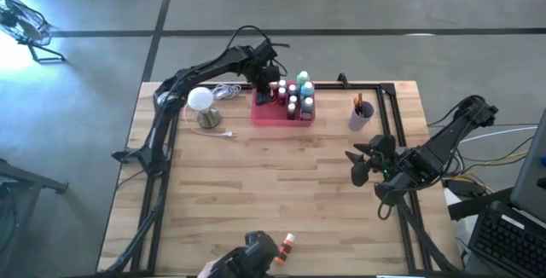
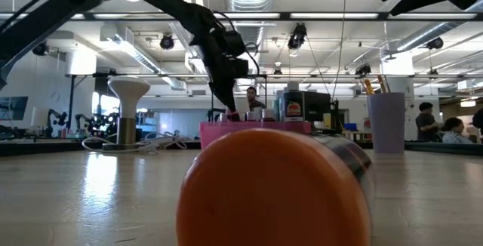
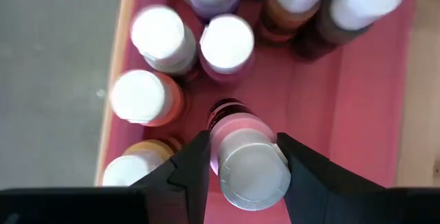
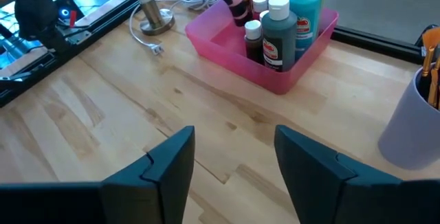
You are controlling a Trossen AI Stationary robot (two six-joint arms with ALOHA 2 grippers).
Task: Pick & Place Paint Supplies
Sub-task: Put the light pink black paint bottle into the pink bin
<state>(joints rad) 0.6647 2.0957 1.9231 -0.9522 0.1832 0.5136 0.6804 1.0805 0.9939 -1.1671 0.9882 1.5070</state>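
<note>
Pink tray (image 4: 227, 44) bottles bear red-and-white labels (wording unreadable).

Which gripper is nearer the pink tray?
Left. The left gripper is over the pink tray, gripping a bottle; the right gripper hangs apart, open above bare table.

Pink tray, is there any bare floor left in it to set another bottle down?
Pink tray: bare floor beside the bottle in the left gripper, toward the wall next to the wooden table. The opposite side and far end are packed with white-capped bottles.
</note>
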